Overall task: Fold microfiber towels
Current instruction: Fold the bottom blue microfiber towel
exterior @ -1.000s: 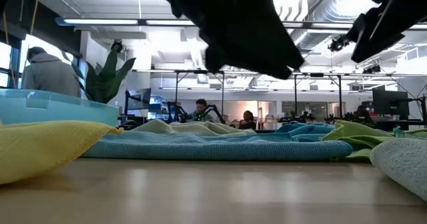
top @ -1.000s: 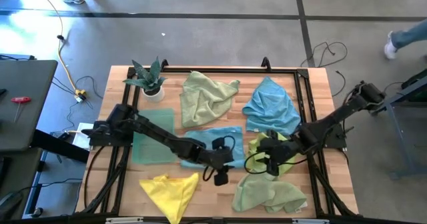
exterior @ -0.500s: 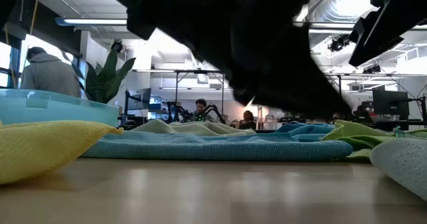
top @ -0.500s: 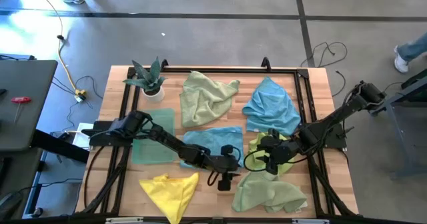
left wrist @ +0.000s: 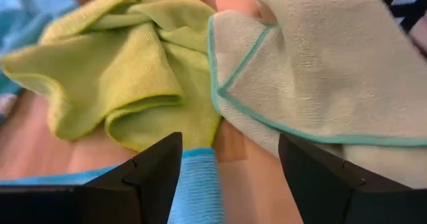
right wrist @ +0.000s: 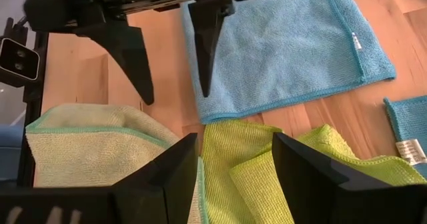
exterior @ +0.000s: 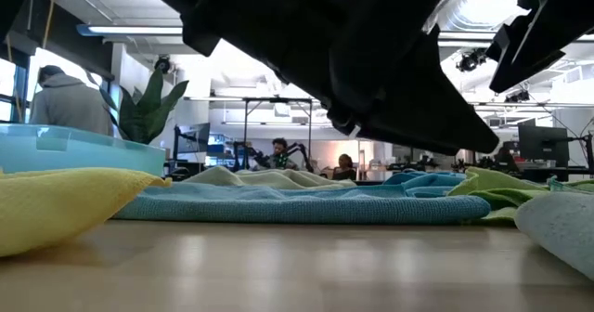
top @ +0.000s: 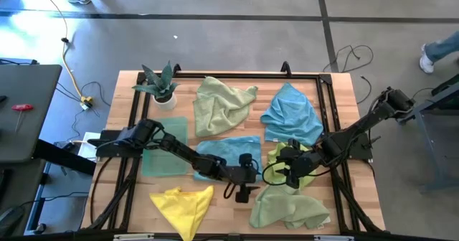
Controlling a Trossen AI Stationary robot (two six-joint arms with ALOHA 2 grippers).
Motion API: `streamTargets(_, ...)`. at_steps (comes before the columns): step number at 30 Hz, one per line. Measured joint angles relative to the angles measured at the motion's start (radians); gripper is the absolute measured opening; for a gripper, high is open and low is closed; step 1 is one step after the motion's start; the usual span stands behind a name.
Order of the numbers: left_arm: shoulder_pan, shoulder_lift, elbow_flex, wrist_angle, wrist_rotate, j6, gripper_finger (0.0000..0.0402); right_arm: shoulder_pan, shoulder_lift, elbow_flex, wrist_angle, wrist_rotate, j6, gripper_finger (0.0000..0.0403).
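over blue towel (top: 228, 153) corner, left gripper (top: 244, 192) low, jaws wide, empty.

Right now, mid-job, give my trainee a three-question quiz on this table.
1. True or false: the left gripper is open over the near corner of the flat blue towel.
2. Which towel lies nearest the plant? A) yellow towel B) pale green towel C) lime towel
3. Fill in: the right gripper, also open, hovers over the ____ towel.

Key: 1 true; 2 B; 3 lime.
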Motion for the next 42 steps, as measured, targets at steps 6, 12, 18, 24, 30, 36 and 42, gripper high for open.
streamTargets(6,-0.004,0.019,-0.001,-0.021,-0.102,-0.049,0.0239,0.000,0.000,0.000,0.002,0.000,0.000,0.0183)
streamTargets(12,-0.003,0.048,0.000,0.023,-0.123,-0.041,0.0241,0.000,0.000,0.000,0.007,0.000,-0.001,0.0183)
streamTargets(18,0.000,0.083,0.000,0.021,-0.096,-0.081,0.0241,0.000,0.000,0.000,0.007,0.000,-0.001,0.0183)
streamTargets(24,-0.001,0.095,0.000,0.007,-0.139,-0.141,0.0240,0.000,0.001,0.000,0.008,0.000,-0.001,0.0183)
streamTargets(30,0.025,0.089,0.005,-0.069,-0.152,-0.312,0.0201,0.000,0.001,0.000,0.009,0.000,-0.001,0.0183)
streamTargets(36,0.027,0.084,0.003,-0.079,-0.141,-0.317,0.0100,0.000,0.001,0.000,0.008,0.000,-0.001,0.0183)
streamTargets(42,0.024,0.083,0.001,-0.048,-0.115,-0.322,0.0008,0.000,0.001,0.000,0.008,0.000,-0.001,0.0183)
